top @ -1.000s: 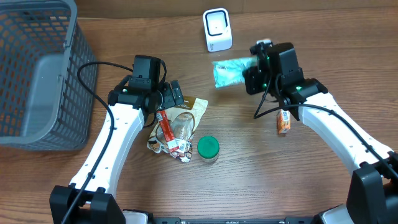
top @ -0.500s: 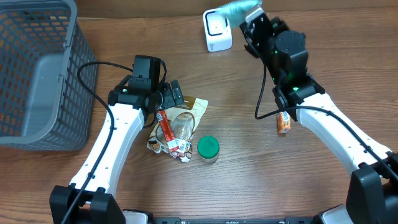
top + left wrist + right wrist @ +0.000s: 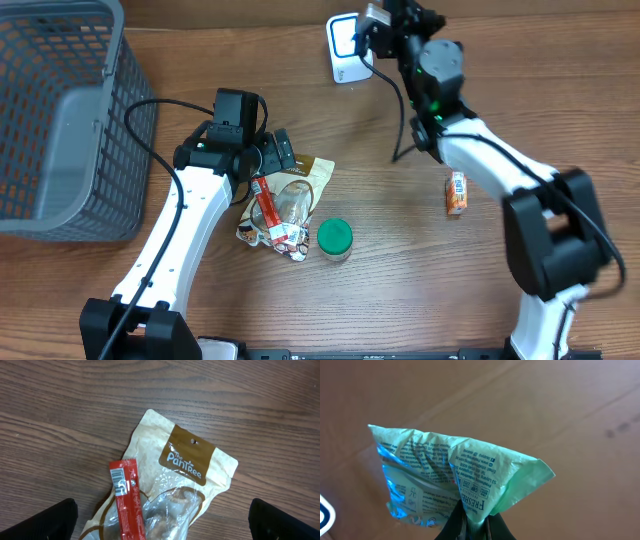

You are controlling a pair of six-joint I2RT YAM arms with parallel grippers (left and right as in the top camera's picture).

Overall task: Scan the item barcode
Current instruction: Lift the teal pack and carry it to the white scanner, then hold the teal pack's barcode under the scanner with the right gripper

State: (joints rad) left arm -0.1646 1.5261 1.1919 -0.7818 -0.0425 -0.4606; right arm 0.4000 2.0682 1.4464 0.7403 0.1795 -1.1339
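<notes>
While the wooden table (image 3: 400, 290) fills the overhead view, the grey mesh basket (image 3: 60, 120) takes up its upper left corner. The left arm (image 3: 175, 240) rises from the bottom edge to the middle left of the frame, and the right arm (image 3: 500, 175) reaches from the lower right up to the top centre.

The left gripper (image 3: 275, 155) hangs over the upper end of a brown pouch (image 3: 305, 178) left of centre. In the left wrist view its fingers (image 3: 37, 520) sit in the two bottom corners, spread wide and gripping nothing, with the pouch (image 3: 190, 460) flat on the wood between them.

The white scanner (image 3: 345, 62) stands at the top centre, and the right gripper (image 3: 385, 22) is just above and to the right of it, partly covering its upper corner.

In the right wrist view the right gripper (image 3: 474, 524) is at the bottom centre, its fingers (image 3: 452, 527) pinched tight on the lower corner of a crumpled green packet (image 3: 445, 475) that fans up across the middle, printed side to the camera. From overhead the packet cannot be made out.

A green-lidded jar (image 3: 334, 238) stands below the pouch at the centre. A red stick (image 3: 265, 205) lies across the pouch's left side, its barcode end uppermost in the left wrist view (image 3: 124, 495). A small orange pack (image 3: 456, 193) lies right of centre, under the right arm.
</notes>
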